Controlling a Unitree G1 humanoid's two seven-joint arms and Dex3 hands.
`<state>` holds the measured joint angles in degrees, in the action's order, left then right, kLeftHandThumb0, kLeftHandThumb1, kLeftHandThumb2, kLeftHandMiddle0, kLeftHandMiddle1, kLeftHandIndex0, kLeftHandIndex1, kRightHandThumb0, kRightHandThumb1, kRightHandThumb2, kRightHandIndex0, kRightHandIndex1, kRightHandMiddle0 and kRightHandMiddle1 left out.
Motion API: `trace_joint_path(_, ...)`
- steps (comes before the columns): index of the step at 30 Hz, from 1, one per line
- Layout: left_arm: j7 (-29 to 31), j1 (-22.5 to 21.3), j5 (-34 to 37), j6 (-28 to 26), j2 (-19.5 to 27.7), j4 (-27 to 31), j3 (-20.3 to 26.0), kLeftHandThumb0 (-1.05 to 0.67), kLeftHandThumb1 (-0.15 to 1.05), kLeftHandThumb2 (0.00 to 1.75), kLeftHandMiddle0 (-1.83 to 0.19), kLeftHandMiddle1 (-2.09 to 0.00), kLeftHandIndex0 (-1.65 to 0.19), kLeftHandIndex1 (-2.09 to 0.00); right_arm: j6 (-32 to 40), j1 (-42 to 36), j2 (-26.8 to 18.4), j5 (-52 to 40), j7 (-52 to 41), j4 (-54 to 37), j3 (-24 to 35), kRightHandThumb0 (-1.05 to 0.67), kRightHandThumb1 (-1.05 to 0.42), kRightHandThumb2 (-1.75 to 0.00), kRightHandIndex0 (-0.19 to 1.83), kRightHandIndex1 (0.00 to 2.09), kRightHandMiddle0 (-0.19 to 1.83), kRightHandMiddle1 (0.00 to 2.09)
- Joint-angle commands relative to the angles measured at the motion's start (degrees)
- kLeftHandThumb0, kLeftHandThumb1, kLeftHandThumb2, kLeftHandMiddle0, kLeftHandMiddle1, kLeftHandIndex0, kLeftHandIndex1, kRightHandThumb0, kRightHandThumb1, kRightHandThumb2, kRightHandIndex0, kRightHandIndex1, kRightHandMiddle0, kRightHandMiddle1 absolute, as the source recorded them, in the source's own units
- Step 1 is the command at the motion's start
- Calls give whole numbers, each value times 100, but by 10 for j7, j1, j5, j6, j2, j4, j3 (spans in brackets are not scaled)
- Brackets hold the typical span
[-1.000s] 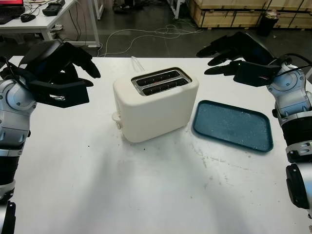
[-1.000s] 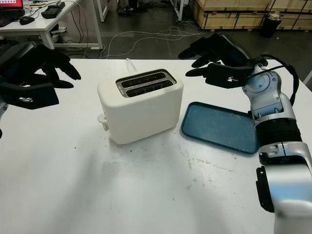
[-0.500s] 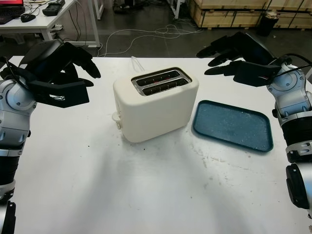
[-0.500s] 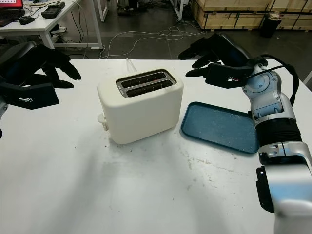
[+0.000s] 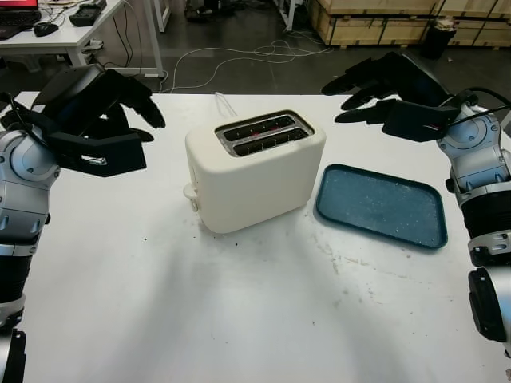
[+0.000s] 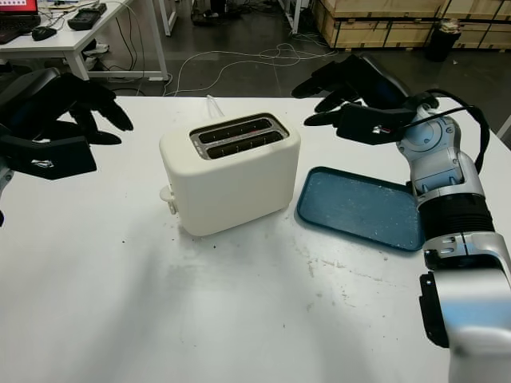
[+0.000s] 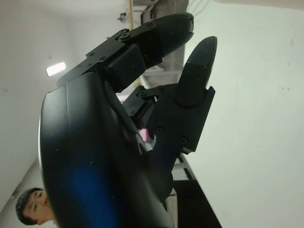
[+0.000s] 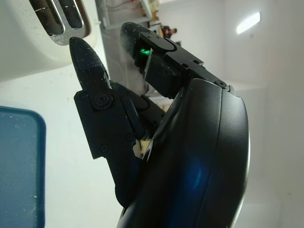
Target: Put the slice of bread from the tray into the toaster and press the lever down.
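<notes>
A cream two-slot toaster stands mid-table, its slots dark with a faint red tint inside and its lever knob low on the left end. To its right lies a blue tray, bare but for crumbs; I see no bread slice on it. My left hand is open, raised above the table left of the toaster. My right hand is open too, held above the tray's far edge, right of the toaster. The right wrist view shows the toaster's slots and a tray corner past the fingers.
The white table is bare in front of the toaster. A white cord trails behind the toaster. Beyond the far edge are a desk, floor cables and wooden pallets. A person's head shows in the left wrist view.
</notes>
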<state>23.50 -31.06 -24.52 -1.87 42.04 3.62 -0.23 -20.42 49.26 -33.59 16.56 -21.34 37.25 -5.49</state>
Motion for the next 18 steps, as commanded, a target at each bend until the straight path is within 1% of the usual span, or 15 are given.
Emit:
trace_joint_path(1, -2, -3, 1, 0, 2, -1, 1, -34, 78, 0, -90, -108, -99, -56, -4, 14, -3, 0, 1, 0, -1, -46, -74, 0, 98, 39, 103, 1)
trace_joint_path(2, -2, -3, 1, 1, 2, -2, 1, -34, 78, 0, -90, -108, -99, -57, -4, 14, -2, -2, 0, 1, -1, -46, -74, 0, 92, 49, 103, 1)
trace_joint_path(5, -3, -3, 0, 5, 3, -2, 0, -34, 78, 0, -91, -108, -99, -58, -6, 14, -2, -3, -2, 1, -1, -45, -74, 0, 87, 58, 103, 1)
trace_joint_path(13, 1, -4, -1, -5, 2, 1, 0, -35, 79, 0, -90, -108, -97, -59, -5, 12, -1, -5, -3, 0, -1, -45, -74, 0, 83, 63, 102, 0)
trace_joint_path(18, -4, -3, 2, 5, 0, -4, 0, -34, 78, 0, -91, -109, -97, -60, -4, 12, 0, -11, -8, 3, 3, -45, -74, 0, 82, 65, 102, 0)
